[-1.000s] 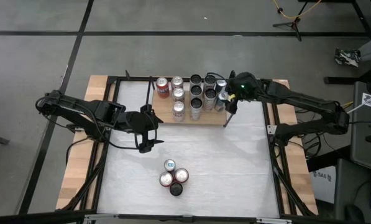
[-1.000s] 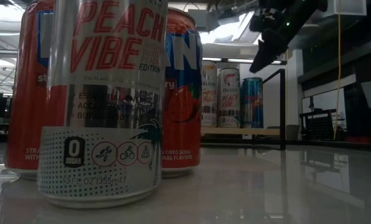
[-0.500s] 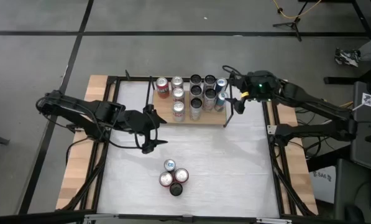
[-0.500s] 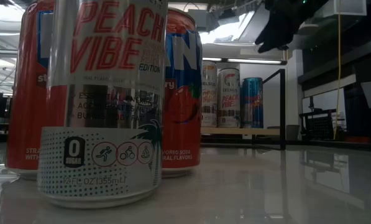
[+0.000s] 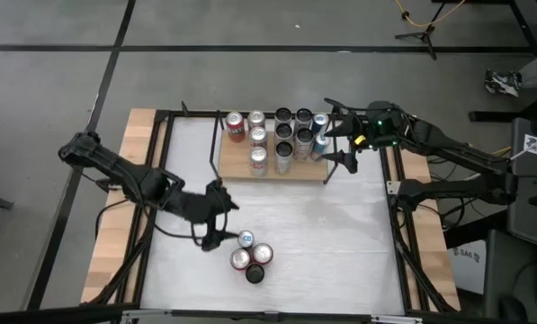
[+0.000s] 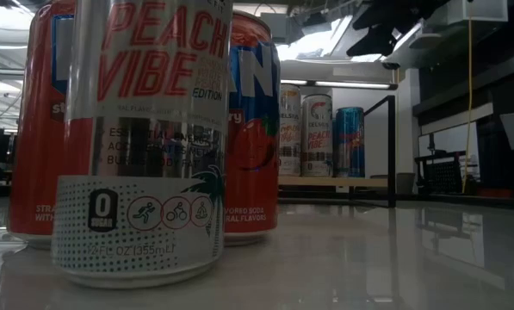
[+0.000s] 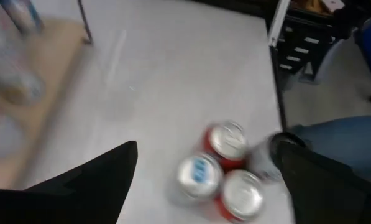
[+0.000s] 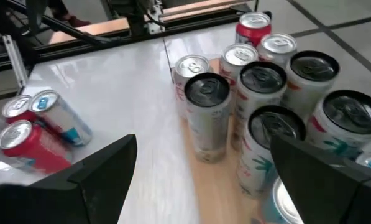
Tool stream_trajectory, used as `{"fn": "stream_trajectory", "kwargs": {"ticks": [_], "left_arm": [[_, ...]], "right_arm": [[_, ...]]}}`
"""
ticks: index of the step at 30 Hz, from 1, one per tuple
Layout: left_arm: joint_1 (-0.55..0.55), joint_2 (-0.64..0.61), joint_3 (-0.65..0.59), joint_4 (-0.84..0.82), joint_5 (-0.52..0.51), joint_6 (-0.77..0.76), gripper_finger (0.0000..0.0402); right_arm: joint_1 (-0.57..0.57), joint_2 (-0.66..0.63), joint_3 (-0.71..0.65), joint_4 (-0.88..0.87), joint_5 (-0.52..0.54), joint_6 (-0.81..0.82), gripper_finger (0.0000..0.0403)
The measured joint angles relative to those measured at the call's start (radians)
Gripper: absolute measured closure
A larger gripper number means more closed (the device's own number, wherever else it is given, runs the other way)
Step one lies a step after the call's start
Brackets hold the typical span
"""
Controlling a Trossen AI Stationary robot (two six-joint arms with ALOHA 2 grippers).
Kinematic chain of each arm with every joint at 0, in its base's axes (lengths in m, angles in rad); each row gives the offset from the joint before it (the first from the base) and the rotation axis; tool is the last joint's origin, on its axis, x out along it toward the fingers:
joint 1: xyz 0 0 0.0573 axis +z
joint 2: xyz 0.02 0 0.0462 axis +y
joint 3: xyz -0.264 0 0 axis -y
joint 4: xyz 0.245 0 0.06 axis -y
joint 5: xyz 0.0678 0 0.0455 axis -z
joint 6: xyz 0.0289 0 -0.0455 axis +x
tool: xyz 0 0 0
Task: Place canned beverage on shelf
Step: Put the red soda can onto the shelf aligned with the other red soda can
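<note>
Several loose cans (image 5: 252,255) stand in a tight cluster on the white table near its front; they also show in the left wrist view (image 7: 225,168) and close up in the low view (image 6: 145,138). The light-wood shelf (image 5: 317,169) with black rod uprights stands at the far side, with several cans (image 5: 281,135) upright on it. My left gripper (image 5: 221,223) is open and empty, just left of the cluster, above the table. My right gripper (image 5: 335,139) is open and empty, raised by the shelf's right end, and looks down on the shelf cans (image 8: 260,106).
Black frame rails and wooden side strips (image 5: 115,225) run along the table's left and right edges. Bare white tabletop (image 5: 340,234) lies between the shelf and the can cluster. The shelf's black upright (image 6: 393,146) stands at its right end.
My left gripper has gone toward the table's near edge and a little right, up to the can cluster. My right gripper has turned beside the shelf's cans and has risen. The cans have stayed where they were.
</note>
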Motion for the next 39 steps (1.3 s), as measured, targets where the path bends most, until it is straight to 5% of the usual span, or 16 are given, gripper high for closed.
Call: {"fn": "stream_trajectory", "kwargs": {"ticks": [8,18,39], "left_arm": [[-0.16,0.103,0.0,-0.04,-0.023,-0.287,0.0024],[-0.238,0.23,0.0,-0.034,0.044,-0.445,0.0024],[-0.22,0.332,0.001,0.036,0.026,-0.504,0.0024]], "right_arm": [[0.02,0.002,0.0,0.007,-0.047,0.0,0.004],[0.191,0.002,0.0,0.007,0.019,-0.003,0.004],[0.49,0.028,0.0,0.011,0.217,0.031,0.004]]}}
